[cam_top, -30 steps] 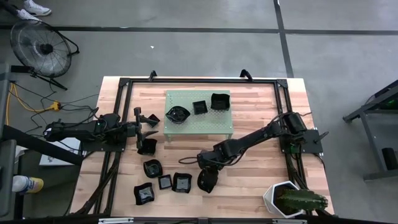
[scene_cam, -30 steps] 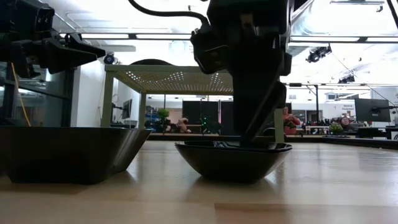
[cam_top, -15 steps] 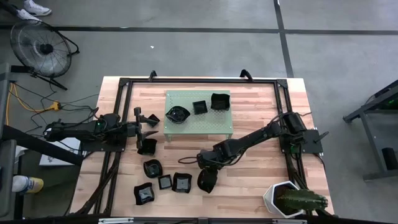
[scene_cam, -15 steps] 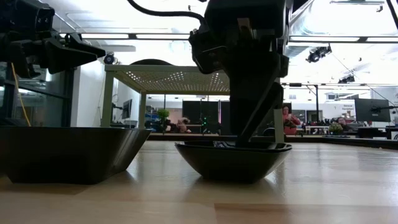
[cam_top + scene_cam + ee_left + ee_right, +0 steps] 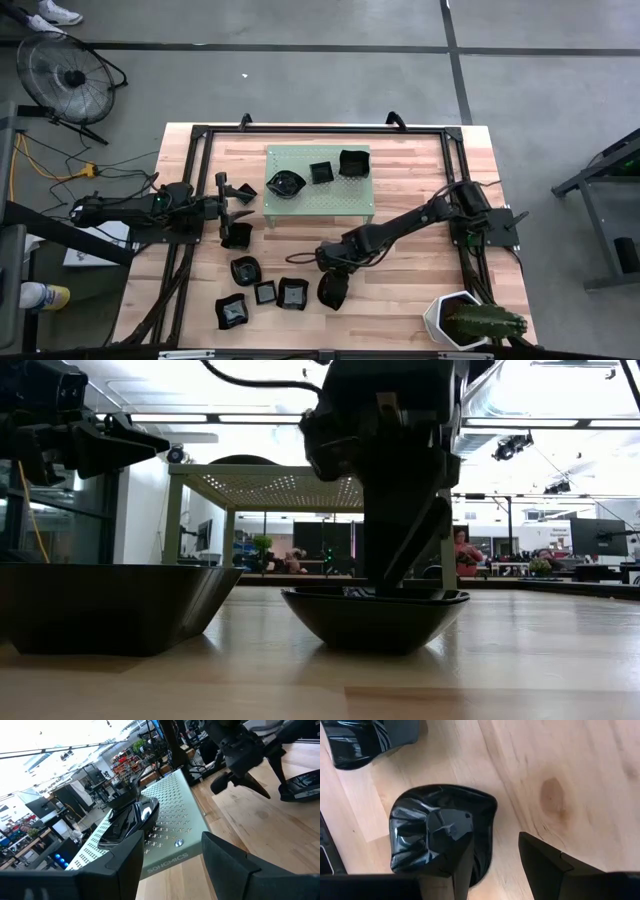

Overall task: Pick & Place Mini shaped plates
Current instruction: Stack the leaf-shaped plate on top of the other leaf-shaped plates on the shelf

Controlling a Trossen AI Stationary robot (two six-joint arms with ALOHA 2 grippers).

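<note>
Several glossy black mini plates lie on the wooden table near its near-left part, around [image 5: 265, 292]. Three more rest on a pale green perforated stand [image 5: 318, 200]. My right gripper [image 5: 328, 272] is open and hangs over the rounded plate [image 5: 332, 291], seen from above as the plate [image 5: 415, 830]. One finger [image 5: 447, 850] stands inside that plate's hollow, and the other finger [image 5: 547, 862] stands outside over bare wood. In the low view this gripper [image 5: 395, 565] reaches down into the plate [image 5: 365, 618]. My left gripper [image 5: 236, 196] is open and waits beside the stand's left end. My right gripper comes at the rounded plate from above, slanting, with one finger [image 5: 385, 575] down inside the hollow near the rim [image 5: 487, 835] and the other outside it. I cannot tell whether either finger touches the plate. The plate sits flat on the table.
A white hexagonal pot with a cactus [image 5: 462, 320] stands at the near-right corner. A black frame [image 5: 200, 135] runs round the table. Another plate [image 5: 237, 235] lies just below my left gripper, and one more [image 5: 110, 605] sits close to the low camera. Bare wood lies right of the stand.
My right gripper has edged a little toward the table's left over the rounded plate, staying open with one finger inside the hollow. The plate has stayed where it was.
</note>
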